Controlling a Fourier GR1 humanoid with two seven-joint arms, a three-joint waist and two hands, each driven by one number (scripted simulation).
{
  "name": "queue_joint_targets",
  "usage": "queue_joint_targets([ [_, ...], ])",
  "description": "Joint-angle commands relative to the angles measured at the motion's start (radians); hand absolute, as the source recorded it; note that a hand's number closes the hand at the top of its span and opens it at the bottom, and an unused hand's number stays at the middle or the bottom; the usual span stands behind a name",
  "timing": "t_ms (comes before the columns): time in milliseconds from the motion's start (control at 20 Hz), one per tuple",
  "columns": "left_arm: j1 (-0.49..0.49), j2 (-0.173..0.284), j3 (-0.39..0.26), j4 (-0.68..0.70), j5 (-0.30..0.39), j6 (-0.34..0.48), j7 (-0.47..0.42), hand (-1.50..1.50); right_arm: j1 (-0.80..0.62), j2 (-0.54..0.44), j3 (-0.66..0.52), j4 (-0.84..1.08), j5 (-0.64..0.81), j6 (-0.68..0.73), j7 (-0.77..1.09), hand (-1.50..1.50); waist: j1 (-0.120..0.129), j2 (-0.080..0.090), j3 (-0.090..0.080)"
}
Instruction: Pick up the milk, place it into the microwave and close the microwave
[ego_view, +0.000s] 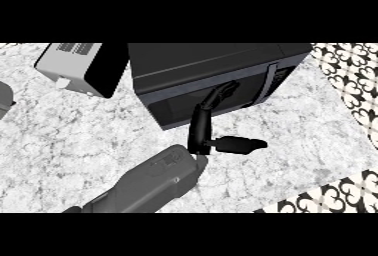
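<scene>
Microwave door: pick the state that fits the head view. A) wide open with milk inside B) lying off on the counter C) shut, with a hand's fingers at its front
C: the microwave shows its dark door flush with the front, and the hand's bent fingers reach up against it.

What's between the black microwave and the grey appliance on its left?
Head view: nothing stands between the microwave and the grey appliance, only a narrow wedge of bare marbled counter.
</scene>
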Motion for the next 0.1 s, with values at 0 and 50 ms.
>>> queue_joint_targets([
  [0,-0.064,0.0,0.051,0.077,0.032,0.007,0.002,-1.5,-0.025,-0.025,-0.003,0.041,-0.035,0.035,0.016,-1.5,-0.005,0.012,-0.001],
  [50,-0.061,0.0,0.055,0.082,0.036,0.011,-0.005,-1.5,-0.027,-0.023,-0.004,0.049,-0.047,0.038,0.017,-1.5,-0.007,0.011,-0.001],
])
